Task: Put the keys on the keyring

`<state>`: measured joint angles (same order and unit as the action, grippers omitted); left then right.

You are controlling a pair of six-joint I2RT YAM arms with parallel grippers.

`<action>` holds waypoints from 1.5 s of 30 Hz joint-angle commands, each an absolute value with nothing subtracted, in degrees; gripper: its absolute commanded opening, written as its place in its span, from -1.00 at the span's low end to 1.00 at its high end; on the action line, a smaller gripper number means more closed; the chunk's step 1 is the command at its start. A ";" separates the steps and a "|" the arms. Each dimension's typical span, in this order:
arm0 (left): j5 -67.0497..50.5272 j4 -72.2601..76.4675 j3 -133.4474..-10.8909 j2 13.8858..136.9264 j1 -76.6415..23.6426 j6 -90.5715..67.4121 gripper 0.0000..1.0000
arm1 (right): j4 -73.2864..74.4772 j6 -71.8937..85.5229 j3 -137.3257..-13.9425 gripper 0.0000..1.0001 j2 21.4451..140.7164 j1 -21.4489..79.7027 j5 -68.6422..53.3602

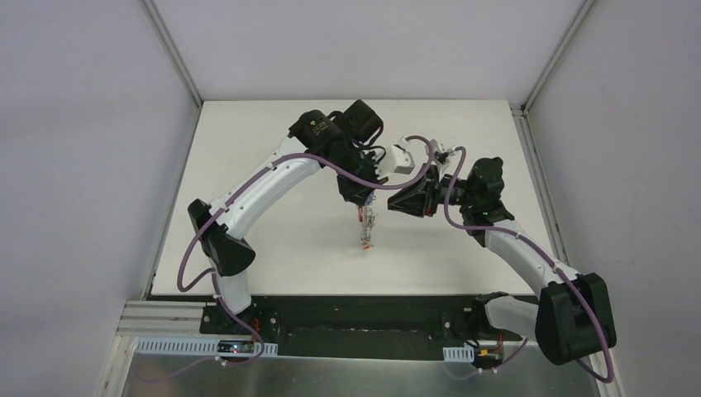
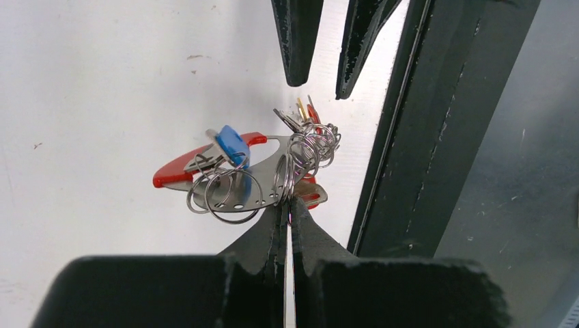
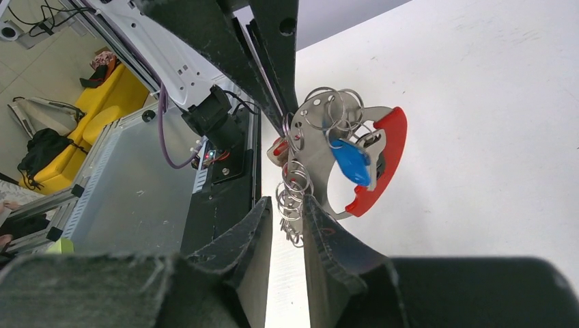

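Observation:
The keyring (image 1: 365, 225) hangs over the middle of the white table. It is a grey metal plate (image 2: 252, 184) with a red curved band (image 3: 389, 157) and several wire rings. My left gripper (image 2: 288, 205) is shut on one of its rings from above. A blue-headed key (image 2: 232, 145) lies against the plate, and a red-headed one (image 2: 311, 196) sits behind the left fingertips. My right gripper (image 3: 287, 205) is open, its fingertips just short of a dangling chain of rings (image 3: 293, 188). In the left wrist view, the right fingers (image 2: 295, 41) show just beyond the bunch.
The white table (image 1: 273, 149) is boxed in by pale walls with metal corner posts. A black base rail (image 1: 355, 318) runs along the near edge. The two arms meet closely at the centre, purple cables (image 1: 446, 207) looping around them.

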<state>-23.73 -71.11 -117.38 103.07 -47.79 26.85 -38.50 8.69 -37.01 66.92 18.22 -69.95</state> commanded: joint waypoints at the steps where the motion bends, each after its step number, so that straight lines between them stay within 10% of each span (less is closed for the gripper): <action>1: -18.14 -78.41 -122.98 105.50 -49.19 27.66 -1.00 | -39.00 6.81 -39.12 -0.50 65.48 18.33 -71.98; 45: 5.85 -85.24 -128.05 111.54 -50.44 33.21 -1.00 | -26.84 -3.80 -41.59 -0.41 63.85 19.99 -72.33</action>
